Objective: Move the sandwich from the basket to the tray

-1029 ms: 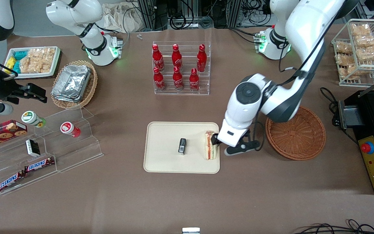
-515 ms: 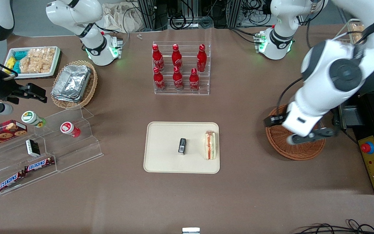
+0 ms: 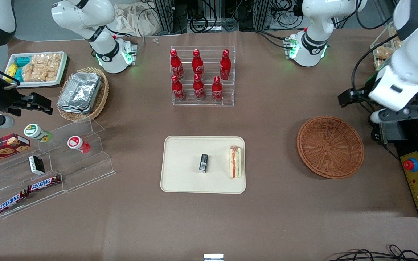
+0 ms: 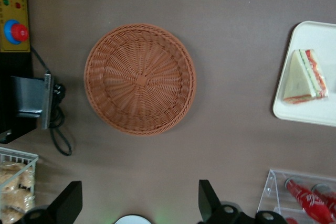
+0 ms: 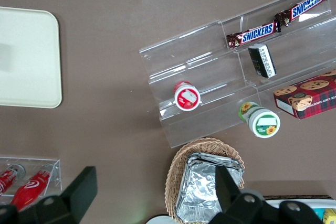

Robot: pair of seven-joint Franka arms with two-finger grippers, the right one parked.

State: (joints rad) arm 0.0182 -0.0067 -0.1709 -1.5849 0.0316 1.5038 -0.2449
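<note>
The clear-wrapped sandwich [image 3: 235,162] [image 4: 304,77] lies on the cream tray [image 3: 183,177] [image 4: 307,113], near the tray edge that faces the basket. The round reddish-brown wicker basket [image 3: 330,146] [image 4: 140,78] sits beside the tray toward the working arm's end, with nothing in it. My left gripper [image 3: 365,107] [image 4: 139,191] hangs high above the table, a little farther from the front camera than the basket. It is open, with nothing between its fingers, and well apart from the sandwich.
A small black packet [image 3: 203,162] lies mid-tray. An acrylic rack of red bottles [image 3: 201,76] stands farther from the camera than the tray. A black machine with a yellow panel and red button [image 3: 411,165] and a wire rack of bagged snacks [image 3: 401,54] stand at the working arm's end.
My gripper, which was at the sandwich on the tray, has let it go, risen and swung over the basket to the working arm's end. The sandwich stays on the tray.
</note>
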